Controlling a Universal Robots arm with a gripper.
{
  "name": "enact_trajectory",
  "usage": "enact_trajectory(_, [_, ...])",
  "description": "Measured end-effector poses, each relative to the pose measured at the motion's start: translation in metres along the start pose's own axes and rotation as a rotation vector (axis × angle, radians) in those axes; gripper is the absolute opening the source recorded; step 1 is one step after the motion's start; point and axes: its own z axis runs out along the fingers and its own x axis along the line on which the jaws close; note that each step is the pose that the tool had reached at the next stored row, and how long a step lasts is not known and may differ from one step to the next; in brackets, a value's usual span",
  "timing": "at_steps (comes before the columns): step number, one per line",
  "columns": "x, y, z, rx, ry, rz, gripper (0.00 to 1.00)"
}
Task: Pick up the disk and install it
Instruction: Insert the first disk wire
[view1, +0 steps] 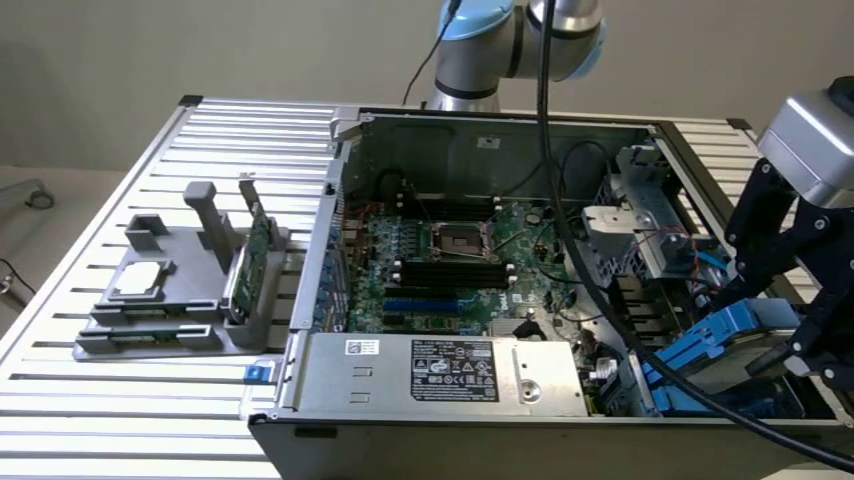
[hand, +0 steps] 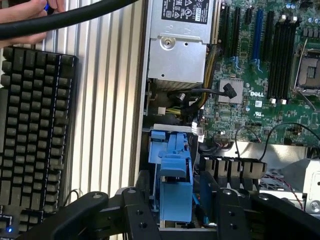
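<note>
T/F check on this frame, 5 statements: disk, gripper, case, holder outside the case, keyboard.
1. The gripper is at the case corner on the exterior view's right, by the blue-railed disk. True.
2. The disk lies out on the slatted table, away from the computer case. False: its blue rails sit inside the case, by the drive bay.
3. The case's side panel is on, hiding the motherboard. False: the case is open and the board is exposed.
4. A green circuit card stands upright in the grey holder. True.
5. In the wrist view, a mouse lies beside the case. False: it is a black keyboard.
</note>
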Motion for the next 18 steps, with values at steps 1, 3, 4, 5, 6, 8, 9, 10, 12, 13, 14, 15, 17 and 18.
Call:
enact_trajectory(1, [0.0007, 0.0000, 0.0009, -0.0001, -0.0016, 0.000, 0.53])
enact_trajectory(3, [0.0013, -0.0001, 0.0016, -0.0008, -0.0038, -0.001, 0.44])
enact_trajectory(4, [0.0014, -0.0002, 0.0016, -0.0015, -0.0041, -0.001, 0.44])
enact_trajectory(5, [0.0013, -0.0004, 0.0016, -0.0021, -0.0046, -0.001, 0.38])
enact_trajectory(6, [0.0013, -0.0004, 0.0016, -0.0027, -0.0045, -0.001, 0.35])
enact_trajectory(8, [0.0015, -0.0004, 0.0016, -0.0031, -0.0043, -0.001, 0.35])
enact_trajectory(9, [0.0015, -0.0004, 0.0016, -0.0033, -0.0043, -0.001, 0.35])
enact_trajectory(10, [0.0015, -0.0004, 0.0016, -0.0033, -0.0044, -0.001, 0.35])
enact_trajectory(12, [0.0016, -0.0004, 0.0017, -0.0032, -0.0070, -0.002, 0.35])
enact_trajectory(13, [0.0015, -0.0004, 0.0018, -0.0030, -0.0101, -0.003, 0.35])
enact_trajectory(14, [0.0015, -0.0002, 0.0020, -0.0028, -0.0132, -0.004, 0.35])
enact_trajectory(15, [0.0014, 0.0001, 0.0023, -0.0027, -0.0162, -0.004, 0.35])
enact_trajectory(17, [0.0012, 0.0009, 0.0027, -0.0025, -0.0206, -0.007, 0.35])
enact_trajectory(18, [0.0008, 0.0015, 0.0028, -0.0025, -0.0225, -0.008, 0.35])
